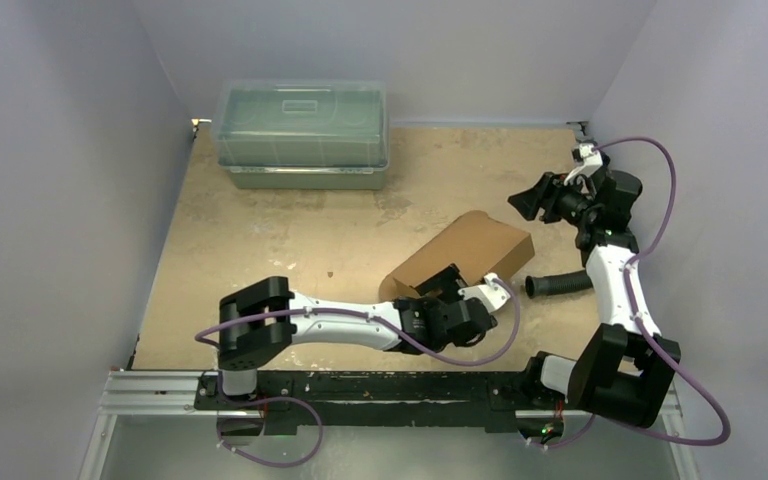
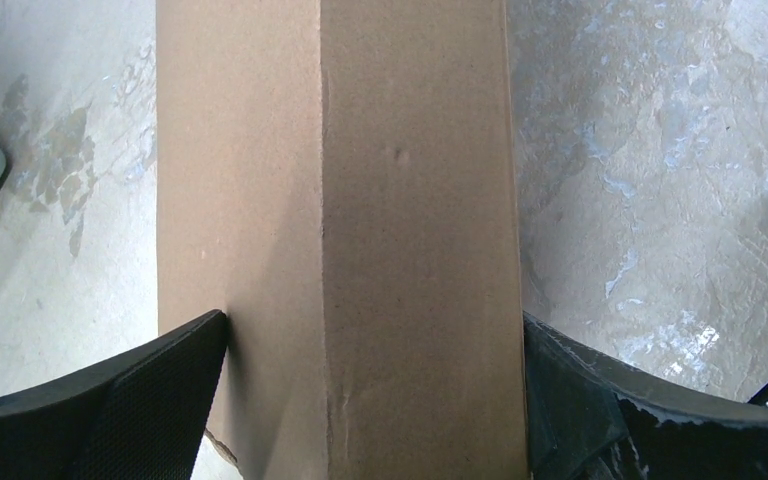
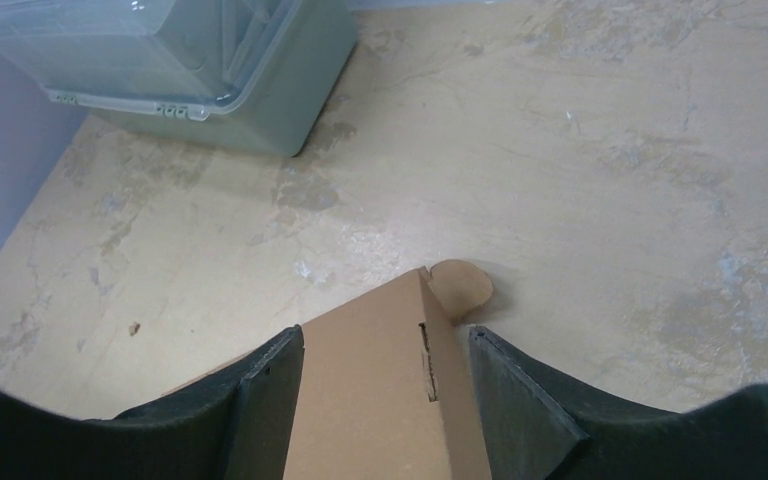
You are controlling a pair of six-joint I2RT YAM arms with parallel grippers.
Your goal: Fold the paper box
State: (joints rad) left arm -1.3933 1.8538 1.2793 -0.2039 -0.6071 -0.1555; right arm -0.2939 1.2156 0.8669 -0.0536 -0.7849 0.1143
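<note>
Two grippers are shown. The left gripper (image 1: 443, 287) has its fingers (image 2: 130, 400) spread wide astride the near end of the paper box (image 1: 472, 250), which lies at mid-table, with the fingertips at its sides. The right gripper (image 1: 517, 204) hovers near the box's far right corner, its fingers partly parted and empty.

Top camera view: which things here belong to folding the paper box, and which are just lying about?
Belongs to the job:
paper box, brown cardboard, mid-table
left tool, open, straddling the box
right tool, open, near the box's far right corner

Just lying about:
lidded greenish plastic bin, at the far edge of the table
</note>
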